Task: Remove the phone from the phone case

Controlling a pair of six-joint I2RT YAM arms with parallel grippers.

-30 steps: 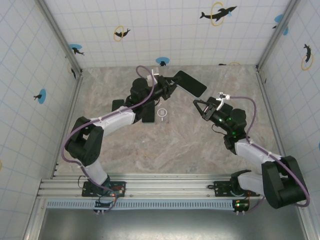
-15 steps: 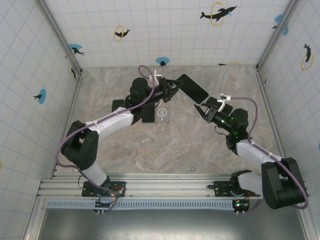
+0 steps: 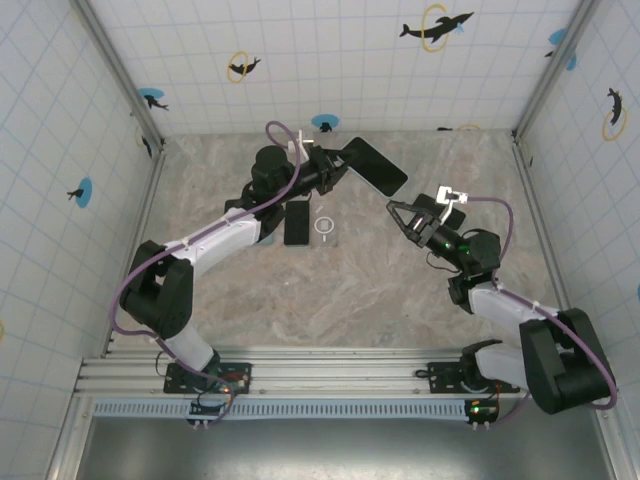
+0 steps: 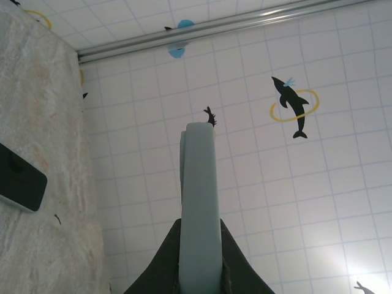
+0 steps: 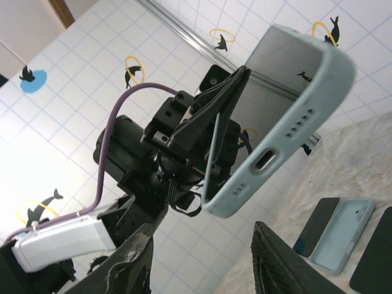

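The phone in its pale blue case (image 3: 375,167) hangs above the back of the table, and my left gripper (image 3: 335,163) is shut on its near end. In the left wrist view the case (image 4: 199,202) stands edge-on between the black fingers (image 4: 164,257). From the right wrist I see the case (image 5: 288,122) with its dark screen and port end, clamped by the left gripper (image 5: 211,119). My right gripper (image 3: 408,212) is open and holds nothing, a short way right of and below the case's free end; its fingers (image 5: 131,260) stand wide apart.
A black phone (image 3: 297,222) lies flat on the marble table (image 3: 330,300) under the left arm, with a small white ring (image 3: 324,226) beside it. The right wrist view has a dark phone (image 5: 315,225), a spare pale blue case (image 5: 344,236) and another dark slab (image 5: 375,263) on the table.
Half a second ago my right gripper was up at the case's free end. It has drawn back, open. The left gripper has swung the cased phone slightly left and back.
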